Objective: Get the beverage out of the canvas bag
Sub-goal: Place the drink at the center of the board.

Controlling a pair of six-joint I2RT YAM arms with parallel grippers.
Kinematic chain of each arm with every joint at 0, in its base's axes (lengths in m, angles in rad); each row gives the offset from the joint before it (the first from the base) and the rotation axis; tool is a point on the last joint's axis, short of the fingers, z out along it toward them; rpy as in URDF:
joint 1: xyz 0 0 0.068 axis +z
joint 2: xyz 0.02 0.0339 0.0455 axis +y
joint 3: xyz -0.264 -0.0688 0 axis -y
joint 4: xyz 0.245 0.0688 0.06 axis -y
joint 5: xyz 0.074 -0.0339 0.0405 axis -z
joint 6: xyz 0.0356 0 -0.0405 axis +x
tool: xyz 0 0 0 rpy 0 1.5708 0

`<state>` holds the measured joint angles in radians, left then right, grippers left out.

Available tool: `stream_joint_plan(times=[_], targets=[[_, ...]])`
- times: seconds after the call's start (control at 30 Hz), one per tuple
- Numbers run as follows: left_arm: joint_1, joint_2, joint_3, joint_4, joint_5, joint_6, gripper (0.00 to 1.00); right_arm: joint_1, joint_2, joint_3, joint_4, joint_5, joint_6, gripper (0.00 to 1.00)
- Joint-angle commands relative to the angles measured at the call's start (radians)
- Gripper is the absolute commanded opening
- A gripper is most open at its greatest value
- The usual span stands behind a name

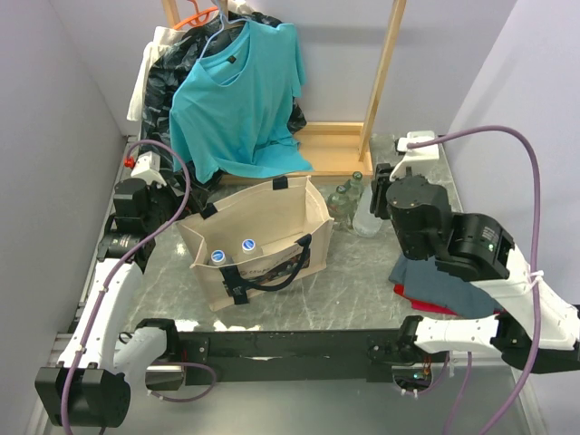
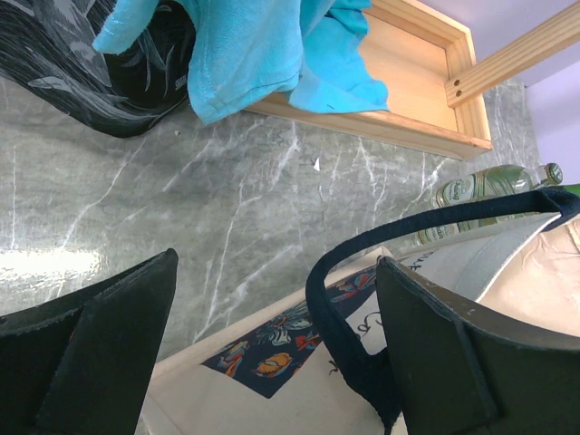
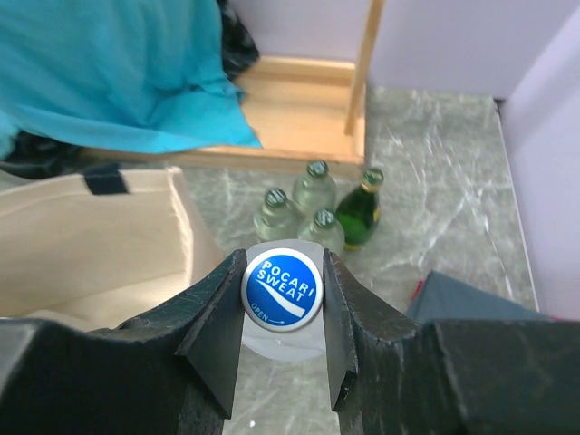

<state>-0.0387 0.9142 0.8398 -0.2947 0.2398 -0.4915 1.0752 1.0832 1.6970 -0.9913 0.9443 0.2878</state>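
The beige canvas bag (image 1: pixel 272 222) with black strap handles stands open in the middle of the table. Two blue-capped bottles (image 1: pixel 232 251) stand inside it at its left end. My right gripper (image 3: pixel 284 265) is shut on the blue "Pocari Sweat" cap of a clear beverage bottle (image 3: pixel 283 290), held outside the bag to its right (image 1: pixel 367 217), beside the glass bottles. My left gripper (image 2: pixel 276 263) is open at the bag's far left corner. The bag's printed side (image 2: pixel 281 349) and one black strap (image 2: pixel 340 299) lie between its fingers, the strap against the right finger.
Three clear glass bottles and a green one (image 3: pixel 361 213) stand right of the bag. A wooden rack (image 1: pixel 335 145) at the back holds a teal T-shirt (image 1: pixel 236 95) and a black plastic bag (image 1: pixel 168 72). A grey cloth (image 1: pixel 439 285) lies at the right.
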Motion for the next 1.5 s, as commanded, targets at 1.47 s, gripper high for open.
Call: stream_joint_plan(times=[1.47], targets=[[-0.001,-0.012,-0.016,0.045,0.024,0.014,0.96,-0.366,0.046,-0.502,0.511,-0.351,0.094,0.00]])
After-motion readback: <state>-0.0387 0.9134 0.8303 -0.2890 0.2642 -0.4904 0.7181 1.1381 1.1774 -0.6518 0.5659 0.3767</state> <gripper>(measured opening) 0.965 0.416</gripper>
